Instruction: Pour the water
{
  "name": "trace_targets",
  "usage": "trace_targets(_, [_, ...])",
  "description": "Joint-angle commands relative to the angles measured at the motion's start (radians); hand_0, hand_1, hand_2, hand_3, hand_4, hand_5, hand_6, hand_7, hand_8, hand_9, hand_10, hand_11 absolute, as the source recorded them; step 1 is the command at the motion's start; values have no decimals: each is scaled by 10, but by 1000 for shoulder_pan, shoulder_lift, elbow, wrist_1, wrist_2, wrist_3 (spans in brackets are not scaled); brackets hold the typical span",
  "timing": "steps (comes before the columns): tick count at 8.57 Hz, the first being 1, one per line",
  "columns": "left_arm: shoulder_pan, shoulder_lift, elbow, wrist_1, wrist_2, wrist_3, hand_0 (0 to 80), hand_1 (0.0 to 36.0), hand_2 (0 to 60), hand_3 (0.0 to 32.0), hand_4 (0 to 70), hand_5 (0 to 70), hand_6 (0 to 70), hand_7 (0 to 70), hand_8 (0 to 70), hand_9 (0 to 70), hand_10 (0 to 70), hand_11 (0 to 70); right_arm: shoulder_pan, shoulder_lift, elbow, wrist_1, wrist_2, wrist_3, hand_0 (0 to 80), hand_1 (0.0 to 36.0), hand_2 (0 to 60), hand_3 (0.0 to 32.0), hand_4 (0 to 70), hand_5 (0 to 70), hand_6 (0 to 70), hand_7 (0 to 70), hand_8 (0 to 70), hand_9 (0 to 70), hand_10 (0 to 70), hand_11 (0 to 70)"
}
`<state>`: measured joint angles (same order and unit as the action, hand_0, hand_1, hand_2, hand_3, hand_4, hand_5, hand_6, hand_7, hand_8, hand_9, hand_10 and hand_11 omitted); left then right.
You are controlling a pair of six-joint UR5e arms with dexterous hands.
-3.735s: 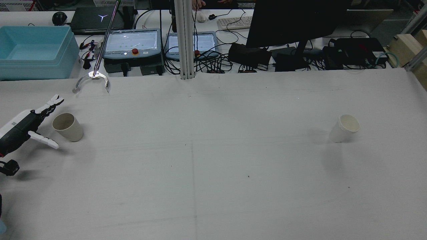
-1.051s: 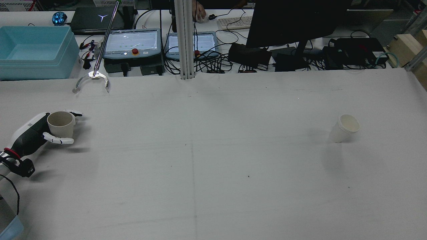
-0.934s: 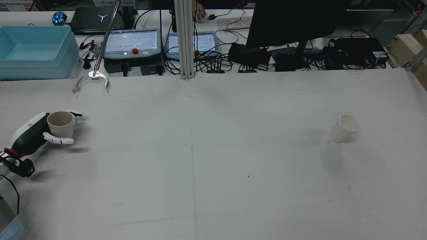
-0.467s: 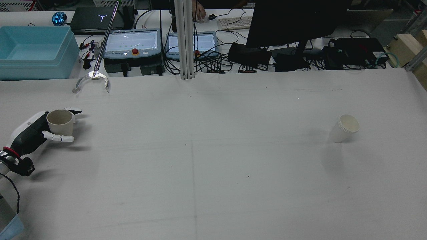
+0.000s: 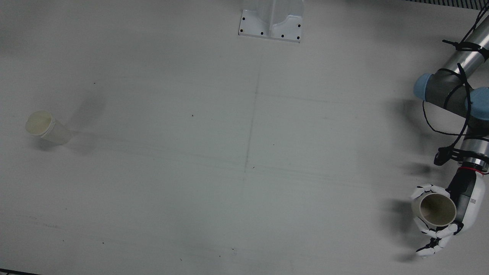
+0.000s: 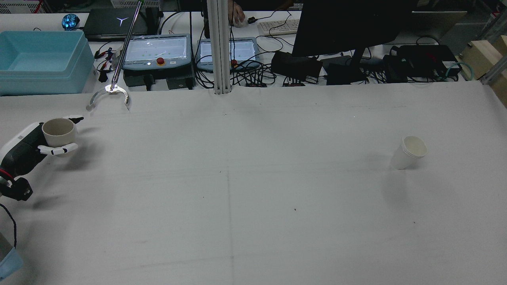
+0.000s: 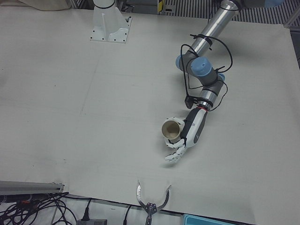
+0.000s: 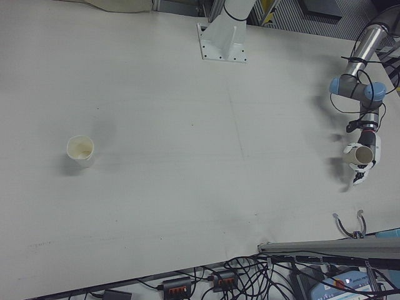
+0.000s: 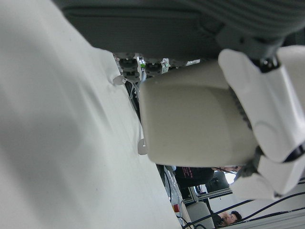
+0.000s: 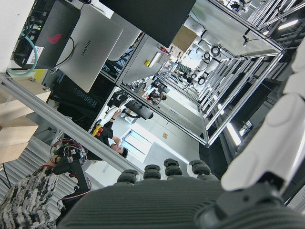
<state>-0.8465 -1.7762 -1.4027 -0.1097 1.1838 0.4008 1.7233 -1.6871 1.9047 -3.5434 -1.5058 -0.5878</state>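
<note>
Left hand [image 6: 23, 148] grips beige cup [image 6: 58, 131], now lifted off table [image 6: 253, 190]; right hand's state unclear.

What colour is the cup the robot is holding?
The cup in the left hand is beige, a dull tan-cream. The left-front view shows it best.

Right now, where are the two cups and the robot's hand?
held cup [image 5: 435, 209], front view, inside of mouth
white cup [image 6: 408, 155], rear view, side wall
left hand [image 7: 188, 136], left-front view, back of palm
</note>
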Motion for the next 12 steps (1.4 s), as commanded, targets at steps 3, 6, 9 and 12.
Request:
trace_targets(3, [-20,-19,-1,-31,-160,-202,440,125,451,0,492,700,123,231,84,153,77,115,-99,102,-25,3,1,-3,407,86,115,0,64,0,36,75,17,49,10,25])
trace_targets(6, [-20,-22,-4,-22,-171,-243,440,112,414,0,509,700,120,228,80,147,81,118,-126,136,-23,8,18,3,411,90,119,0,64,1,37,75,20,54,12,28])
trace_targets(9, [-20,-14,-71,5,-168,-243,454,90,336,0,560,700,141,246,101,174,93,135,-186,169,-138,114,80,100,401,90,136,0,44,0,29,65,35,75,47,78])
trace_targets(12, [-62,-16,-116,19,-156,-237,452,94,352,0,562,700,145,249,104,178,93,135,-350,161,-315,298,182,227,436,104,138,0,75,0,44,86,44,90,67,109])
